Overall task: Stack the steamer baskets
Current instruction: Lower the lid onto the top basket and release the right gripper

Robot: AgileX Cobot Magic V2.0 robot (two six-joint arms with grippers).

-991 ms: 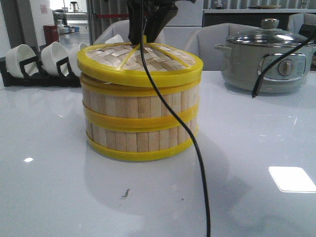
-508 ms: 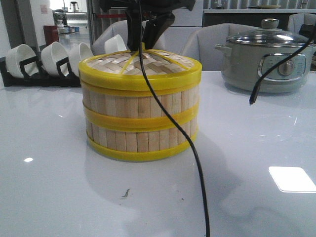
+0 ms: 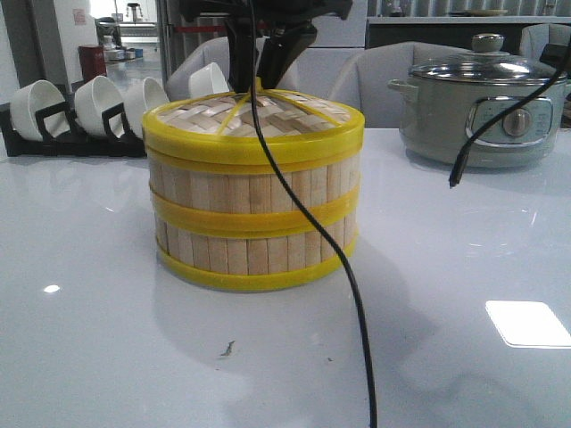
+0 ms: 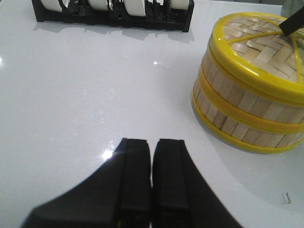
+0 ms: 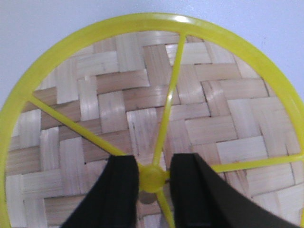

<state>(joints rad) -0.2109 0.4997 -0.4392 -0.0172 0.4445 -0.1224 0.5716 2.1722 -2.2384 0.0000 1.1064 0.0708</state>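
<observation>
Two steamer baskets stand stacked mid-table, the upper one (image 3: 254,192) on the lower one (image 3: 254,251). The woven lid (image 3: 254,120) sits level on top. My right gripper (image 3: 259,85) comes down from above onto the lid's centre. In the right wrist view its fingers (image 5: 154,178) are closed on either side of the yellow knob (image 5: 152,179). My left gripper (image 4: 152,142) is shut and empty, high over the bare table beside the stack (image 4: 237,102). The baskets' insides are hidden by the lid (image 4: 261,45).
A black rack of white bowls (image 3: 71,116) stands at the back left and also shows in the left wrist view (image 4: 111,14). A grey electric pot (image 3: 482,107) with a glass lid stands at the back right. A black cable (image 3: 357,294) hangs in front of the stack.
Earlier the lid was tilted and slightly raised over the upper basket. It now sits flat on the rim. The right gripper came down with it.
</observation>
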